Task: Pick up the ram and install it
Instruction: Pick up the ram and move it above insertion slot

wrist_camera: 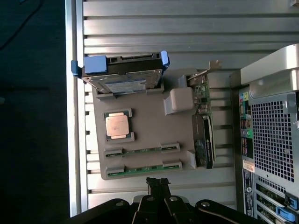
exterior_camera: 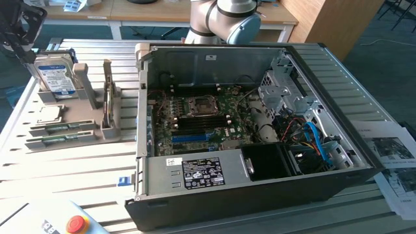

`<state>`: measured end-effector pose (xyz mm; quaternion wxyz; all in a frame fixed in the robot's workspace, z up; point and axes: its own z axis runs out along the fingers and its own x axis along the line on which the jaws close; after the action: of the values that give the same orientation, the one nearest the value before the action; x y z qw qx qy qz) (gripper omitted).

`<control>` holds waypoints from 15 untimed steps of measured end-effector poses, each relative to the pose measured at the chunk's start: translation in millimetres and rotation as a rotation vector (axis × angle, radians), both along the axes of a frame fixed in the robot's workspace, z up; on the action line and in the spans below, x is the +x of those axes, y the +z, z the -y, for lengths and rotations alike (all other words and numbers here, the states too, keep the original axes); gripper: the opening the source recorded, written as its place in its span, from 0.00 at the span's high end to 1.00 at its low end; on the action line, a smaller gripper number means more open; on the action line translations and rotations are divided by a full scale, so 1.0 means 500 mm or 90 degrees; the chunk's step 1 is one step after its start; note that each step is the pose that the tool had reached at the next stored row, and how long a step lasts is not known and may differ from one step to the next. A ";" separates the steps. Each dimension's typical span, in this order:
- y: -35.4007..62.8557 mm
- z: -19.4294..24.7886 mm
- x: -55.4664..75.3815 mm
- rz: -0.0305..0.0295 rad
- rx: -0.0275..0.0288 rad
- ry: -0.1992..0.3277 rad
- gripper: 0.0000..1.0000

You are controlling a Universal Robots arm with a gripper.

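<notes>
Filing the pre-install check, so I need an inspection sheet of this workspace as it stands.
Surface: slatted metal table, carrying a grey holder.
Job's things: ram sticks lying in the holder, untouched; computer case open.
Clutter: hard drive, processor, card in holder; papers; stop button.
Grippers: gripper hovers near the holder, jaws shut, empty.
Cables: blue cable inside case.
Surroundings: wooden desks behind.

Holder [exterior_camera: 81,116] at exterior view's left of computer case [exterior_camera: 215,66], hard drive [exterior_camera: 55,74], processor [exterior_camera: 50,114], ram sticks [exterior_camera: 60,128] on it
</notes>
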<state>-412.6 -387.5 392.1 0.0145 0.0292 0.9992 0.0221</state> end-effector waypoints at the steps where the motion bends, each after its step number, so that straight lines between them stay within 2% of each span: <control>1: 0.000 0.0000 0.000 0.0000 0.0000 0.004 0.90; 15: 0.000 0.0000 0.000 0.0000 0.0000 0.113 0.90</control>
<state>-412.6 -387.5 392.0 0.0125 -0.0596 0.9979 0.0233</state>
